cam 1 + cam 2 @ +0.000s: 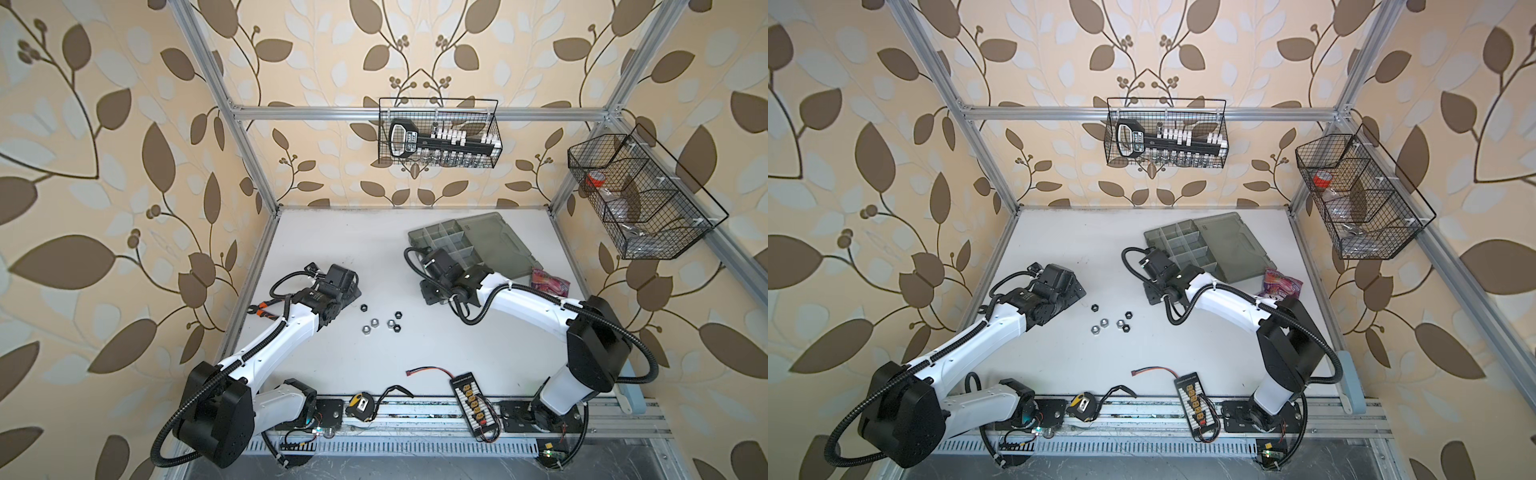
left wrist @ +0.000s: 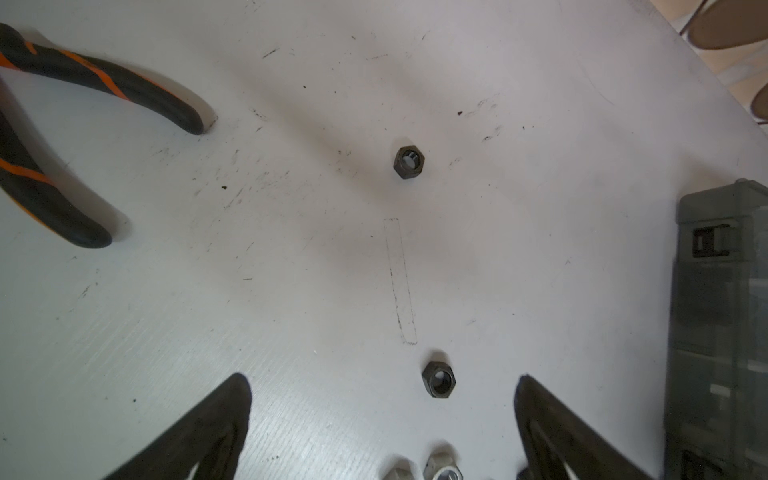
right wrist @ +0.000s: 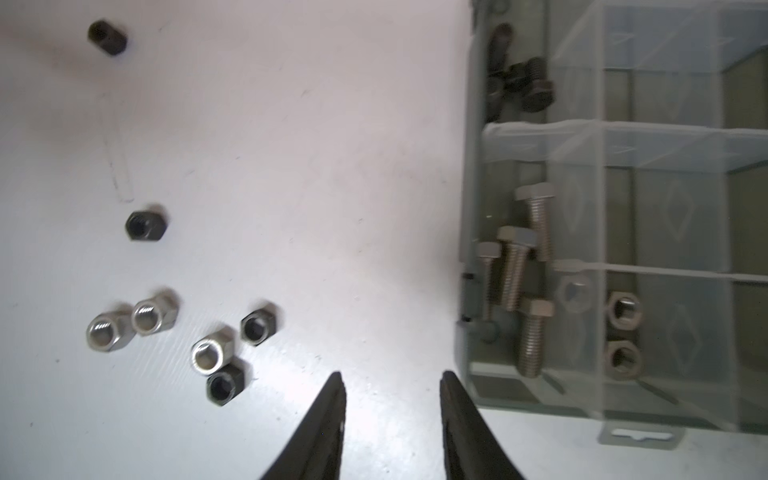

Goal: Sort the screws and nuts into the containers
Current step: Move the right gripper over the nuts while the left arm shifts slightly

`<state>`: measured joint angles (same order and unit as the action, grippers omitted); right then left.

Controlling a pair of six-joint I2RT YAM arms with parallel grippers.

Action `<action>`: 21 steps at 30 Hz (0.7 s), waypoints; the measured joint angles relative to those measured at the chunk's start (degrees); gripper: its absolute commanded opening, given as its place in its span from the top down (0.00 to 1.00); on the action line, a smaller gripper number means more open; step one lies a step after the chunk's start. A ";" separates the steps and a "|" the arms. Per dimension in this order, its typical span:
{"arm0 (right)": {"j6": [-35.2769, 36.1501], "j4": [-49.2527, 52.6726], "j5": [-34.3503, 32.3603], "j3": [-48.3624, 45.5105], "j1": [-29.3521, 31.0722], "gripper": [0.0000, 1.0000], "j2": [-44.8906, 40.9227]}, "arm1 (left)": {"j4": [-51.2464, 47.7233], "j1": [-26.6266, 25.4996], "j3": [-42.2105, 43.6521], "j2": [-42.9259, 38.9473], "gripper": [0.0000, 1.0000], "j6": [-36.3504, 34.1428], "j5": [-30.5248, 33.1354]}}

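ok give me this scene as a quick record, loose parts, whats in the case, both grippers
loose on table: four black nuts, three silver nuts
organizer case: lid open
compartment one: black screws
compartment two: silver screws
compartment three: sorted nuts, silver
left gripper: open, empty, over the loose nuts
right gripper: open, empty, over bare table between loose nuts and case
also there: pliers
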<state>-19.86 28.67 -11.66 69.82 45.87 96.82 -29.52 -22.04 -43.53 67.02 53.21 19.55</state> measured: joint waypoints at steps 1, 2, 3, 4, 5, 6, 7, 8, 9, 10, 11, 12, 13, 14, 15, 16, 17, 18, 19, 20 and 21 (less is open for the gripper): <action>0.00 0.00 0.09 0.44 1.79 0.61 1.29 | -0.04 0.00 0.00 -0.02 0.01 0.11 0.11; 0.00 0.00 0.11 0.79 3.32 0.61 2.40 | -0.15 0.00 0.00 -0.07 0.01 0.24 0.20; 0.02 0.02 0.33 1.11 5.07 0.61 3.80 | -0.37 0.00 0.00 -0.24 0.01 0.46 0.31; 0.02 0.04 0.61 1.36 6.51 0.61 4.87 | -0.63 0.00 0.00 -0.50 0.01 0.74 0.50; 0.04 0.09 0.94 1.49 7.48 0.61 5.64 | -0.83 0.00 0.00 -0.79 0.01 0.94 0.61; 0.07 0.15 1.31 1.64 8.52 0.61 6.51 | -1.07 0.00 0.00 -1.29 0.01 1.11 0.87; 0.20 0.26 1.73 1.77 9.27 0.60 7.21 | -1.33 0.00 0.00 -1.90 0.01 1.31 1.29; 0.26 0.28 1.92 1.92 9.68 0.60 7.67 | -1.62 0.00 0.00 -2.40 0.01 1.46 1.79; 0.44 0.33 2.29 2.27 10.10 0.59 8.33 | -2.05 0.00 0.00 -3.17 0.01 1.79 2.25; 0.52 0.33 2.51 2.64 10.38 0.59 8.87 | -2.40 0.00 0.00 -3.85 0.01 2.19 2.75; 0.66 0.31 2.75 2.99 10.56 0.59 9.29 | -2.58 0.00 0.00 -4.42 0.01 2.47 3.26; 0.79 0.33 2.99 3.50 10.67 0.59 9.79 | -2.78 0.00 0.00 -5.11 0.01 2.73 3.63; 0.90 0.26 3.26 4.07 10.78 0.59 10.32 | -2.97 0.00 0.02 -5.70 0.01 2.86 3.80; 1.01 0.28 3.43 4.52 10.75 0.59 10.78 | -3.19 0.00 0.02 -6.32 0.01 3.04 4.09; 1.11 0.26 3.67 5.14 10.75 0.59 11.34 | -3.34 0.00 0.07 -6.91 0.01 3.26 4.52; 1.29 0.24 3.85 5.73 10.75 0.59 12.00 | -3.37 0.00 0.11 -7.43 0.01 3.52 4.85; 1.44 0.22 4.04 6.21 10.75 0.59 12.55 | -3.43 0.00 0.13 -7.74 0.01 3.74 5.03; 1.57 0.24 4.20 6.67 10.75 0.59 13.18 | -3.48 0.00 0.17 -8.00 0.01 3.93 5.11; 1.73 0.28 4.42 7.06 10.75 0.59 13.77 | -3.52 0.00 0.22 -8.17 0.01 4.04 5.20; 1.92 0.35 4.61 7.41 10.75 0.59 14.32 | -3.58 0.00 0.24 -8.26 0.01 4.09 5.25; 1.99 0.37 4.68 7.80 10.75 0.59 14.86 | -3.72 0.00 0.26 -8.26 0.01 4.15 5.40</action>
<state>-17.87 29.04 -6.98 77.62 56.62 111.68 -33.23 -22.04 -43.27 58.76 57.36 24.95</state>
